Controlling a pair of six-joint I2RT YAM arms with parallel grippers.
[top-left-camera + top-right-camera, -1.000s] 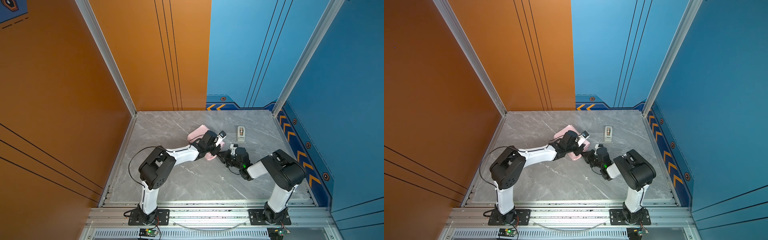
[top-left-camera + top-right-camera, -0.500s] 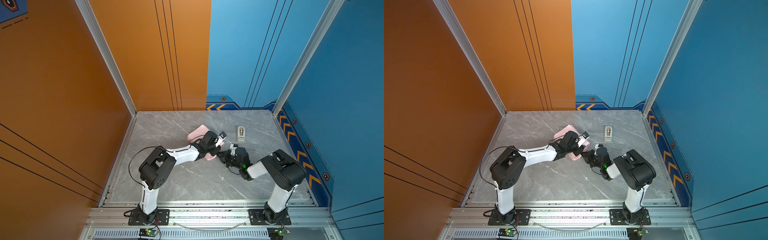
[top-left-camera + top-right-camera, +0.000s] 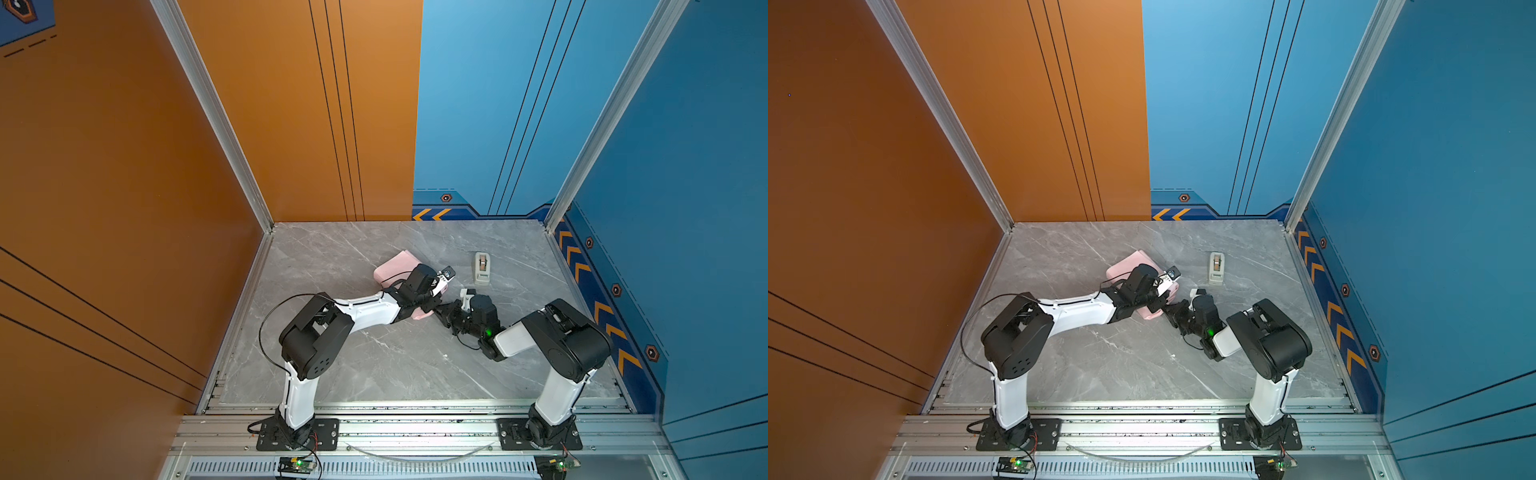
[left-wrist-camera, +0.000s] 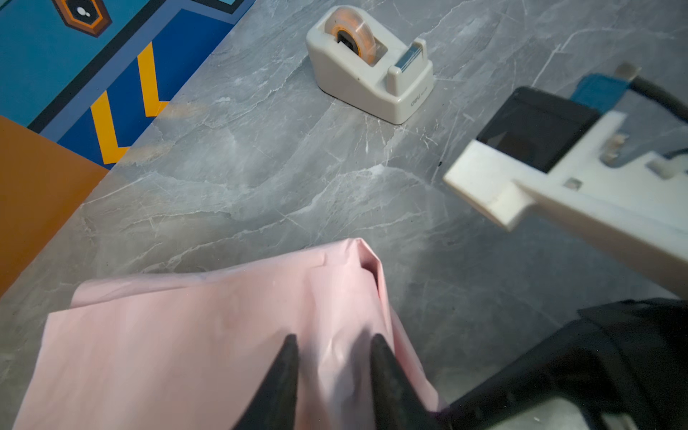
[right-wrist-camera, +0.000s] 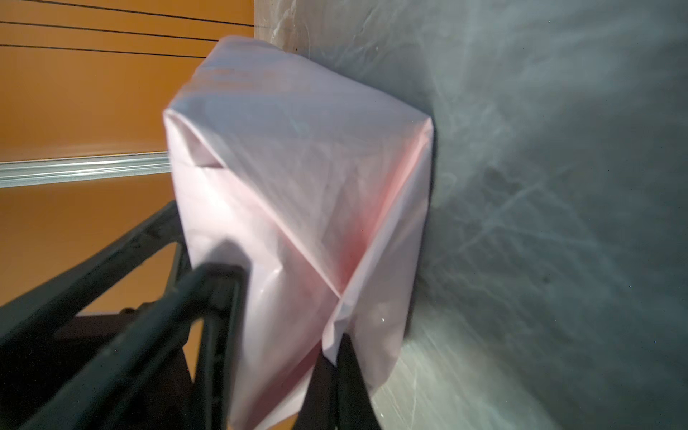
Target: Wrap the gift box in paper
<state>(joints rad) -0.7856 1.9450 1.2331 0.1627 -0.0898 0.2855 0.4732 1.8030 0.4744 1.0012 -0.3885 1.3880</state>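
The paper (image 3: 395, 267) (image 3: 1128, 263) shows its pale pink face, folded round a box-shaped parcel on the marble floor. The gift box itself is hidden inside it. My left gripper (image 4: 335, 340) (image 3: 430, 306) rests on the parcel's top with its fingers apart, the paper (image 4: 186, 335) puckered between them. My right gripper (image 5: 340, 340) (image 3: 438, 314) is at the parcel's near right end, shut on the tip of a folded triangular flap of the paper (image 5: 298, 149). One of the left fingers (image 5: 217, 294) shows beside the flap in the right wrist view.
A beige tape dispenser (image 3: 482, 268) (image 3: 1216, 268) (image 4: 372, 74) stands on the floor right of the parcel, a little farther back. The right arm's white camera mount (image 4: 558, 193) hangs close to the left gripper. Orange and blue walls enclose the floor.
The left gripper's fingers have spread slightly on the parcel. Both arms and the parcel stay where they were.
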